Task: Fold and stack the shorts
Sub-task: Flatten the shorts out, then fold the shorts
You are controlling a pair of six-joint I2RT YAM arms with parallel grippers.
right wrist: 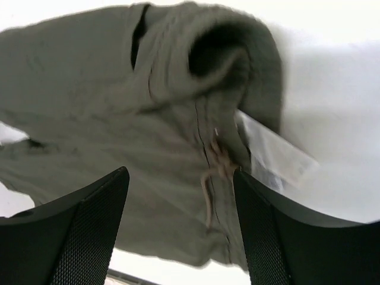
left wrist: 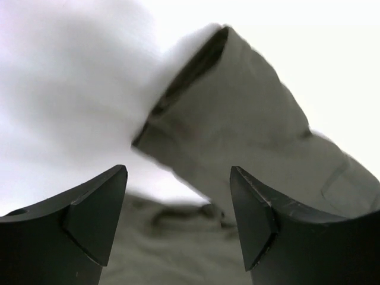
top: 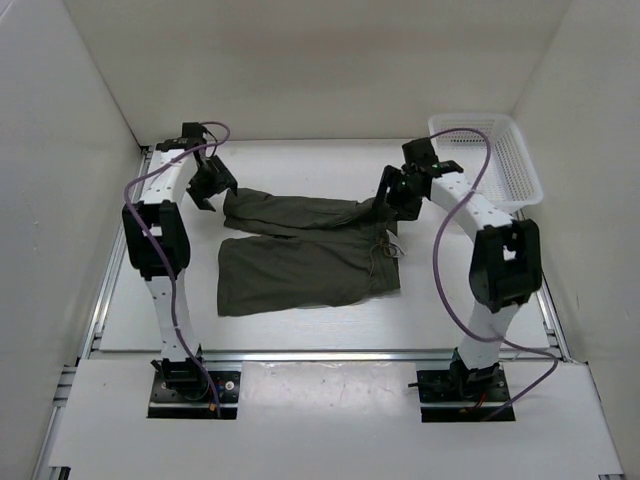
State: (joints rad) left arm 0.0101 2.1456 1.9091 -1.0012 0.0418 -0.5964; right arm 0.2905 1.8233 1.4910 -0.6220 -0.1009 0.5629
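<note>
The shorts (top: pixel 300 265) are soft, matte, dark olive-green cloth with loose wrinkles. They lie flat on the white table (top: pixel 300 335) at its middle. Their long axis runs from 9 to 3 o'clock, with the gathered waistband at the 3 o'clock end and the two wide leg openings toward 9 o'clock. The leg on the 12 o'clock side looks narrower than the near one.

A pale drawstring (right wrist: pixel 209 178) hangs at the waistband beside a white tag (right wrist: pixel 273 155); any print on the tag is too blurred to read.

The left gripper (top: pixel 208 192) hangs over the far leg's hem, its black jaws spread and holding nothing. The right gripper (top: pixel 392 208) hangs over the waistband, likewise spread and empty.

A white lattice plastic basket (top: pixel 522 178) sits at 2 o'clock.
</note>
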